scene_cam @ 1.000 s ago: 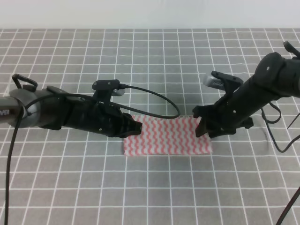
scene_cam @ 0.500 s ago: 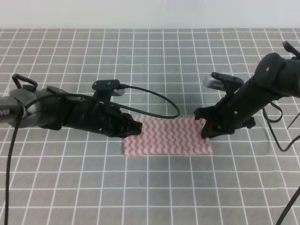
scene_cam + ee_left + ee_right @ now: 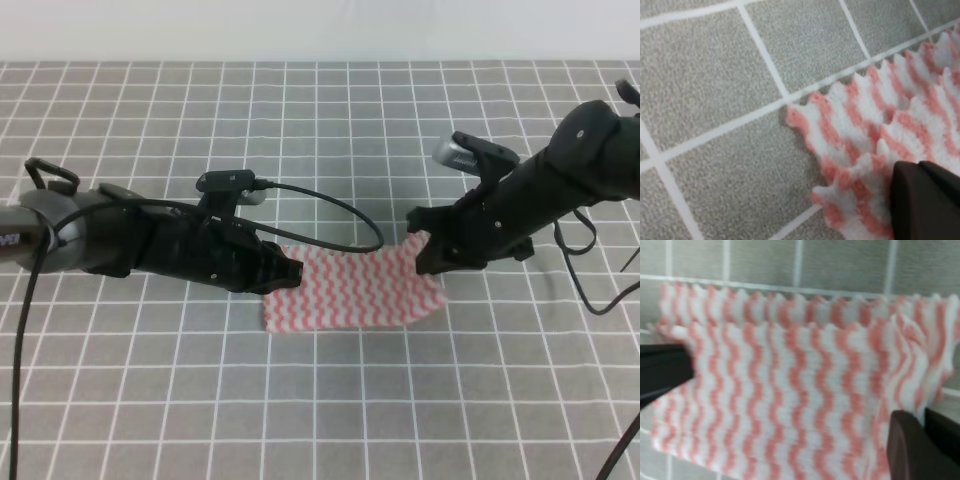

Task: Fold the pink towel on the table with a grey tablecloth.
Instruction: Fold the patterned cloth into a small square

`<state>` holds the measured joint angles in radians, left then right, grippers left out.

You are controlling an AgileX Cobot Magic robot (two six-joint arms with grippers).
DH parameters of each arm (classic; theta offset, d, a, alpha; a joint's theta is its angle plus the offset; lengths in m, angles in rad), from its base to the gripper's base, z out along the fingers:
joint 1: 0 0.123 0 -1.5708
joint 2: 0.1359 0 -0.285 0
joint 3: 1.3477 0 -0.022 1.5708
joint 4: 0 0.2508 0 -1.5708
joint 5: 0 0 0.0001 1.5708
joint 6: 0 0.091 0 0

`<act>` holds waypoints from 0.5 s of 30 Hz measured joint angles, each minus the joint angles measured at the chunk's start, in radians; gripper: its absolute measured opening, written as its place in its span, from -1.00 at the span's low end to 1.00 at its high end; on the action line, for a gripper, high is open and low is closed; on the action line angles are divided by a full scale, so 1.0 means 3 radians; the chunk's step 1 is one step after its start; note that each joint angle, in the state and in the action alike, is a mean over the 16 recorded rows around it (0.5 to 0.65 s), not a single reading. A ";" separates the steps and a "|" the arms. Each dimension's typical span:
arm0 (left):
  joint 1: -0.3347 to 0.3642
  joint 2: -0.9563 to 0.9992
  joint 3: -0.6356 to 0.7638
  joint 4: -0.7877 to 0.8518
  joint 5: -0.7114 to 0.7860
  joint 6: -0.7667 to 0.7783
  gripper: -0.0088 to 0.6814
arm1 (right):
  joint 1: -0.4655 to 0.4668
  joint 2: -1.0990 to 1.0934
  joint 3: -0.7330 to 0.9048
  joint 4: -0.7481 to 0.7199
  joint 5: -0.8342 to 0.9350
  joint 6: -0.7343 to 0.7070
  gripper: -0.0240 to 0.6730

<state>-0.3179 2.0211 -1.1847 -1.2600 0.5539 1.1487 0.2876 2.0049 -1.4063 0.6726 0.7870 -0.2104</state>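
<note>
Grey gridded table (image 3: 320,400) carries the towel (image 3: 345,292) near its middle. Left gripper (image 3: 290,272) pins the towel's left edge, jaws pressed together; right gripper (image 3: 420,245) pinches its raised right edge.

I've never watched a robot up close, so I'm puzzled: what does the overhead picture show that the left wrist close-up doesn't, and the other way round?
Only the overhead view shows both arms: the left gripper and right gripper at opposite ends of the pink towel, the right end lifted. Only the left wrist view shows the towel's jagged, layered corner and a dark finger on it. Both show the striped towel on the grey tablecloth.
</note>
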 joint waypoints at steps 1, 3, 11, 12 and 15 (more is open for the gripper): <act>0.0000 0.0000 0.0000 0.0000 0.0002 0.0000 -0.98 | 0.0002 -0.0006 0.0000 0.0048 -0.0004 -0.0025 -0.97; 0.0000 0.0001 0.0000 0.0000 0.0004 0.0000 -0.98 | 0.0009 -0.0015 0.0000 0.0147 -0.0014 -0.0078 -0.97; 0.0000 0.0002 -0.0005 -0.0006 0.0011 0.0002 -0.99 | 0.0101 -0.0017 0.0000 0.0475 -0.0099 -0.0248 -0.97; 0.0000 0.0002 -0.0005 -0.0006 0.0013 0.0004 -0.99 | 0.0117 -0.0016 0.0000 0.0499 -0.0115 -0.0263 -0.97; 0.0000 0.0002 -0.0008 -0.0008 0.0014 0.0007 -0.99 | 0.0165 -0.0014 -0.0003 0.0553 -0.0164 -0.0290 -0.97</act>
<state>-0.3179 2.0219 -1.1870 -1.2625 0.5582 1.1507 0.3370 2.0005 -1.4070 0.8384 0.7379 -0.2974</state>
